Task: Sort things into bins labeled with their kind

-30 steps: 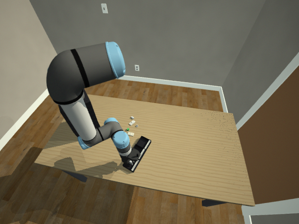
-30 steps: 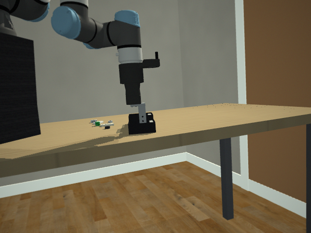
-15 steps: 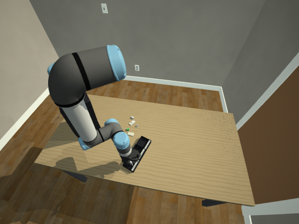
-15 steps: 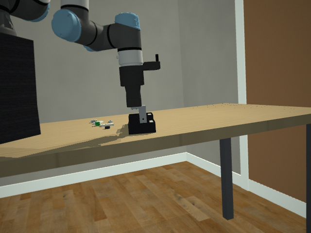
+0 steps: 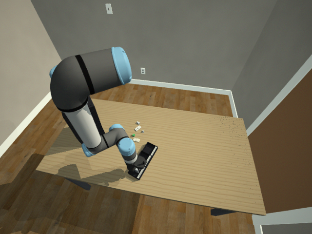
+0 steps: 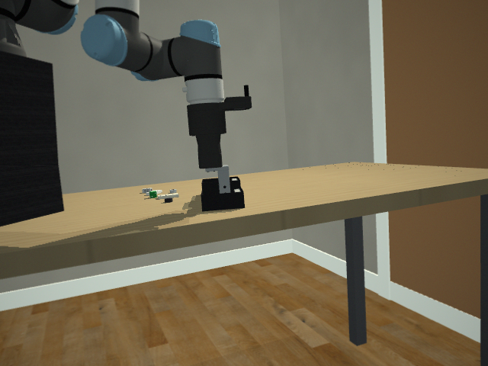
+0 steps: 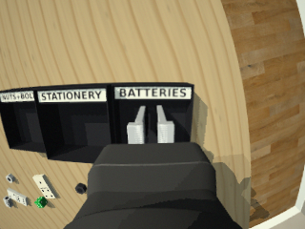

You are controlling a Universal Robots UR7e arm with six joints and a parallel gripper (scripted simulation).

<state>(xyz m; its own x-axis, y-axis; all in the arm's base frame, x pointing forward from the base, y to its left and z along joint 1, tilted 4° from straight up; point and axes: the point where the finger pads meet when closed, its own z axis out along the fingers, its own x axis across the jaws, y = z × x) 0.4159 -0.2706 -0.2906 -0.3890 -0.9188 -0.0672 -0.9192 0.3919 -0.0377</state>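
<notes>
- Hand (image 7: 152, 117): points straight down, its tips lowered inside the bin labelled BATTERIES (image 7: 186, 121). The fingers stand close together with a narrow dark gap; whether they clench anything cannot be told.
- Row of bins: BATTERIES, STATIONERY (image 7: 71, 95) and a third, partly legible label, side by side on the tabletop (image 7: 95, 26).
- Loose things (image 5: 137, 132): small white, green (image 7: 40, 201) and black (image 7: 80, 187) pieces lying beside the bins.

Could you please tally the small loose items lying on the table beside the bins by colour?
Small white or pale grey pieces: 4
Small green block: 1
Small dark round piece: 1
Total: 6
</notes>
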